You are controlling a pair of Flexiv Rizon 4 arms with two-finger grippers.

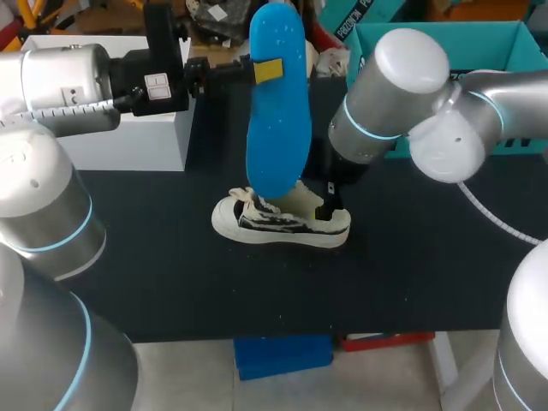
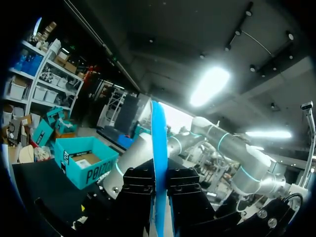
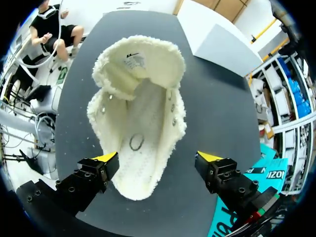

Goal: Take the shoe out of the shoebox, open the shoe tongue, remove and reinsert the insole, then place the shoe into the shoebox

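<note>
Black table bears one shoe; left gripper clamps one insole (right gripper spread).

In the head view the right arm is hiding part of the shoebox and the heel of the shoe. The insole is held clear of the shoe's opening.

Surface: the table has a flat, matte black top with a few pale specks, evenly lit, no hard shadows. Its front edge runs straight across the head view. A plain white box stands on the far-left part of the top.
</note>
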